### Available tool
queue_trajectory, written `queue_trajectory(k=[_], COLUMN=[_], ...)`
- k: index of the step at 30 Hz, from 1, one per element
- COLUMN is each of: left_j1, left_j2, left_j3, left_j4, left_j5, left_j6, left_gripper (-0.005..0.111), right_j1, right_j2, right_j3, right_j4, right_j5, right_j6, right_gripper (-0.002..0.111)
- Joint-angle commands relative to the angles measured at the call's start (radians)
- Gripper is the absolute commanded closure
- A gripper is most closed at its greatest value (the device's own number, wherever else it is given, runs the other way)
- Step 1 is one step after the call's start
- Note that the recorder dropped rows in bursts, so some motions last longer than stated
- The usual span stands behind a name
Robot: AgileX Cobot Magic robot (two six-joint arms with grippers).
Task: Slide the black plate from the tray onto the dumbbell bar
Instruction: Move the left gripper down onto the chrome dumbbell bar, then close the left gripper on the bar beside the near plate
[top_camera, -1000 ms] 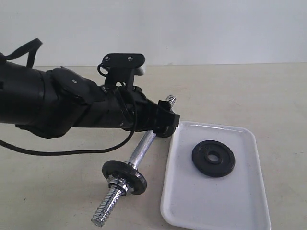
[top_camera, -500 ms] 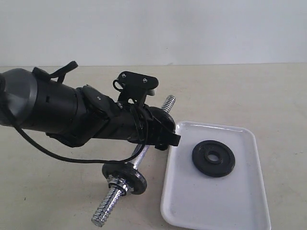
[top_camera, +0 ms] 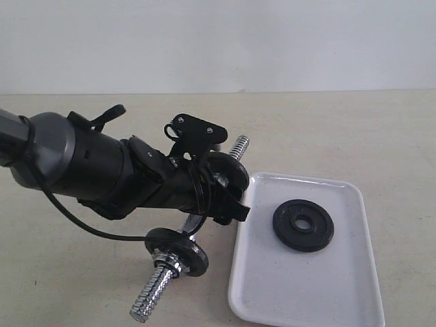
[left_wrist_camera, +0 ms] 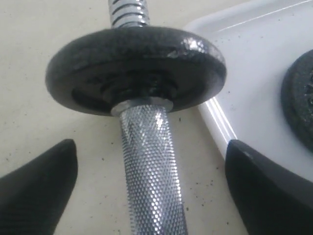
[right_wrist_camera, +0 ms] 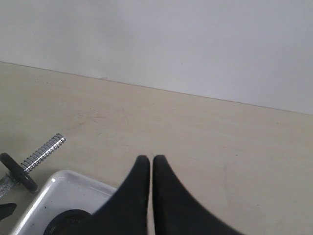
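Note:
The dumbbell bar (top_camera: 196, 221) lies on the table left of the white tray (top_camera: 306, 182). One black plate (top_camera: 229, 174) sits on its far threaded part, and another (top_camera: 178, 250) sits near its front end against a silver nut (top_camera: 165, 262). A third black plate (top_camera: 303, 225) lies flat in the tray. My left gripper (top_camera: 229, 207) is open and straddles the knurled bar (left_wrist_camera: 149, 166) just in front of the far plate (left_wrist_camera: 137, 68), its fingers (left_wrist_camera: 39, 188) clear of the steel. The right gripper (right_wrist_camera: 146, 160) is shut and empty, hovering high up.
A pale wall runs behind the beige table (top_camera: 354, 129). The tray's rim (left_wrist_camera: 215, 122) lies close beside the bar and my left gripper's finger. The left arm's cable (top_camera: 82, 221) hangs over the table left of the bar.
The left gripper has drawn back along the bar toward its front end and dropped lower. The black plate it covered now sits uncovered on the bar's far part.

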Motion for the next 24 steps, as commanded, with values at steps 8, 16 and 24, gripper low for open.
queue_trajectory(k=[8, 16, 24], left_j1=[0.002, 0.002, 0.061], left_j2=[0.022, 0.074, 0.074], left_j3=[-0.004, -0.009, -0.035], left_j4=[0.042, 0.042, 0.042], left_j5=[-0.016, 0.012, 0.102], left_j6=[0.012, 0.007, 0.024], left_gripper=[0.031, 0.031, 0.049], right_j1=[0.000, 0.000, 0.000], right_j2=[-0.001, -0.001, -0.001], right_j3=[-0.005, -0.005, -0.005], right_j4=[0.001, 0.005, 0.005], right_j5=[0.017, 0.016, 0.018], right_j6=[0.004, 0.004, 0.004], right_gripper=[0.108, 0.108, 0.108])
